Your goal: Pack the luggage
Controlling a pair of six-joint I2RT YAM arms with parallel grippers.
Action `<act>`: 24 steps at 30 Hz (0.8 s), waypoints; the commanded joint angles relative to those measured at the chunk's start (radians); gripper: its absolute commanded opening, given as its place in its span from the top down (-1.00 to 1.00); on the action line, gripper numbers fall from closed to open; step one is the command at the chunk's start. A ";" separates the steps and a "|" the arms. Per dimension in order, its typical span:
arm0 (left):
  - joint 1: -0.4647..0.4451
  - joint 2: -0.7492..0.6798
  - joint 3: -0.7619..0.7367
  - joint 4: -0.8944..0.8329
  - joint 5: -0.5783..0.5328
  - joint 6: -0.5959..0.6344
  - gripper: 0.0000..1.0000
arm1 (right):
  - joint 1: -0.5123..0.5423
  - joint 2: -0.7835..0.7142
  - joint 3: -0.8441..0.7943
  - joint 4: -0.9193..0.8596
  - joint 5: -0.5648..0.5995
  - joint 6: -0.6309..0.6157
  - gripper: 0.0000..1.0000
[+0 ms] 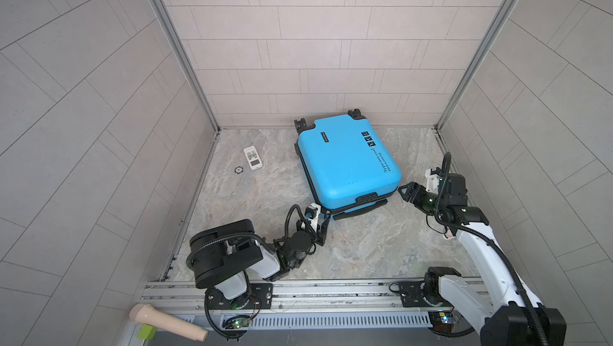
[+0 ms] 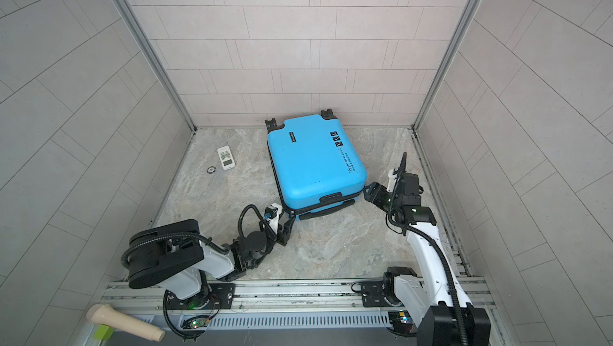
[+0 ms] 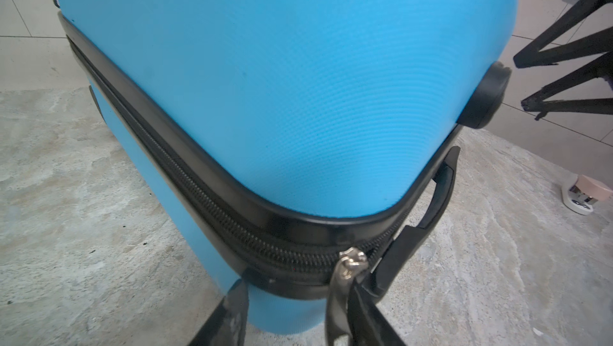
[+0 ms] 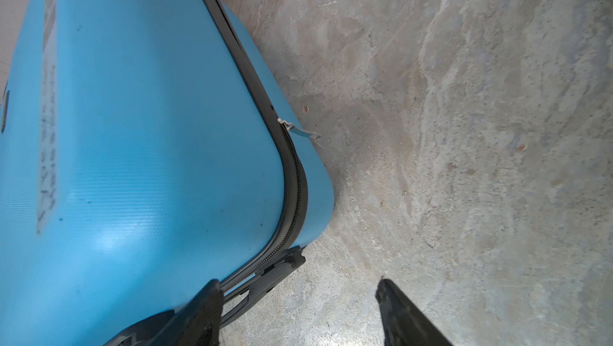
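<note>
Blue hard shell fills most of what I see: the suitcase [image 1: 345, 165] [image 2: 315, 165] lies flat with its lid down on the marbled floor [image 1: 265, 201]. In both top views it sits around twelve o'clock on that floor. Its wheels [image 1: 300, 125] are up against the back wall and its black handle [image 1: 360, 210] is on the end nearest me.

My left gripper [image 1: 323, 225] is at the suitcase's seven o'clock corner, low against the black zipper band [image 3: 185, 168]. In the left wrist view its jaws stand apart. The metal zipper pull [image 3: 351, 263] lies against one finger [image 3: 365, 311], while the other finger [image 3: 232, 314] is clear of it in front of the lower shell. Nothing is pinched between them.

My right gripper [image 1: 406, 191] is at the five o'clock corner, just beside the shell, and is spread wide with nothing in it. In the right wrist view one of its fingers [image 4: 199, 314] sits over the corner near the handle and the other [image 4: 408, 314] sits over bare floor. A second pull tab [image 4: 300, 132] sticks out from the band further along that side, well away from those fingers.

Off at the suitcase's nine o'clock, well apart from it, a white remote [image 1: 253, 158] lies on the floor with a small round disc [image 1: 238, 170] just beside it.
</note>
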 commanded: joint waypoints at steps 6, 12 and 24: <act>-0.005 0.003 0.029 0.045 0.029 -0.057 0.29 | -0.004 -0.036 -0.021 0.007 -0.018 0.012 -0.51; -0.005 -0.033 0.027 0.044 0.051 -0.047 0.66 | -0.005 -0.036 -0.034 0.010 -0.036 0.014 -0.50; -0.005 -0.091 0.014 0.044 0.106 -0.027 1.00 | -0.009 0.018 -0.010 0.016 -0.028 0.006 -0.51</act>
